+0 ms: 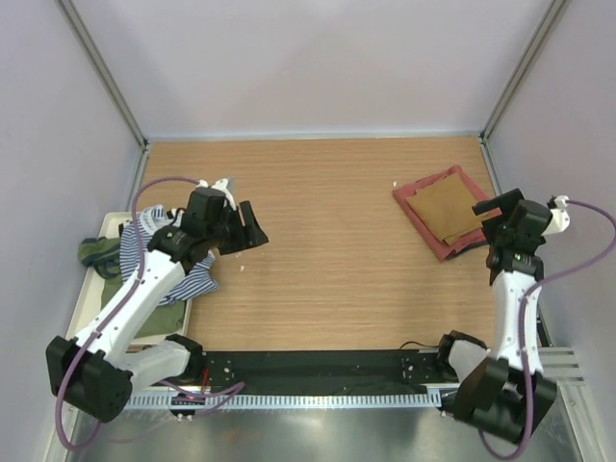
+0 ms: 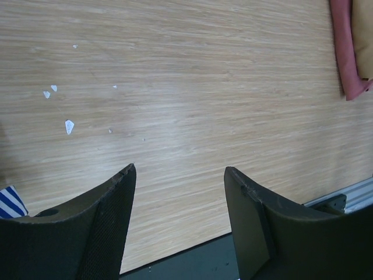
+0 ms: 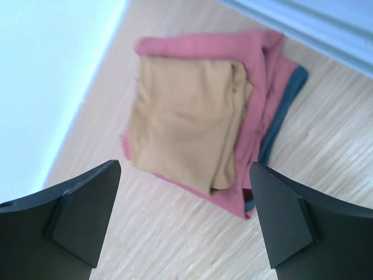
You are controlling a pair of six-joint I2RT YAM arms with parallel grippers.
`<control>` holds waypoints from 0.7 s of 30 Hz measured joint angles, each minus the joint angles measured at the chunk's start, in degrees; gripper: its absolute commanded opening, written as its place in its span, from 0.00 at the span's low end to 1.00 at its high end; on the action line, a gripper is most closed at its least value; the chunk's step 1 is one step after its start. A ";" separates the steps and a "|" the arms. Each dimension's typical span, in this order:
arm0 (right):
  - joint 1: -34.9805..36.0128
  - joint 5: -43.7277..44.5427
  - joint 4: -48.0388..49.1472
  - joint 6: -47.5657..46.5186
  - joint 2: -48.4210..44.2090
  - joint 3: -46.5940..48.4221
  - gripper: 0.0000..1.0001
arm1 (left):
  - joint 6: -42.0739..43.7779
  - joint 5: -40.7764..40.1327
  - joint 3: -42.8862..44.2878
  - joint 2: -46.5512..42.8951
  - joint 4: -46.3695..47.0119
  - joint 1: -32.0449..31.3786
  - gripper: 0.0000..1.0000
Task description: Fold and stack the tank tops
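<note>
Nearest the arm bases, on the left side, a loose heap is seen behind the left tool (image 1: 252,231), partly under its arm: the navy-white striped tank top (image 1: 197,279) is crumpled there, with the olive green tank top (image 1: 96,252) beside it on the side away from the tool. Neither is folded. The left tool is held with its jaws partly apart and nothing between them, and only bare wooden counter (image 1: 337,269) and a few white scraps (image 2: 69,126) lie ahead of it. Across the counter, the right tool (image 1: 491,233) is held with its jaws wide apart and empty. Just ahead of it, toward the far right corner, the stack is found: the tan-brown tank top (image 3: 186,116) is laid folded on the folded rust-red tank top (image 3: 262,76), whose navy trim (image 3: 285,111) shows at one edge. By this layout, two tops are judged done and two are left, so the step in hand is taken to be the turn toward the heap. One top would need to be lifted clear of the other and spread flat on the open counter before any fold is made.
</note>
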 measured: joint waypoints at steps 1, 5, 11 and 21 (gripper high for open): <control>-0.11 0.70 -0.07 -0.02 -2.89 0.04 1.00 | -0.35 -0.17 -0.44 -0.94 0.09 0.00 0.64; 0.00 -2.62 -0.02 -1.20 -10.08 0.04 1.00 | -1.16 -2.47 -3.76 -7.13 1.25 -0.04 0.66; 4.15 -9.27 0.42 -6.14 -11.96 -1.95 0.98 | -2.29 -4.31 -14.93 -20.31 8.02 -0.11 0.88; 37.27 -2.43 2.93 -13.07 -10.54 -9.38 1.00 | -5.27 -6.40 -34.86 -26.12 23.61 -0.94 1.00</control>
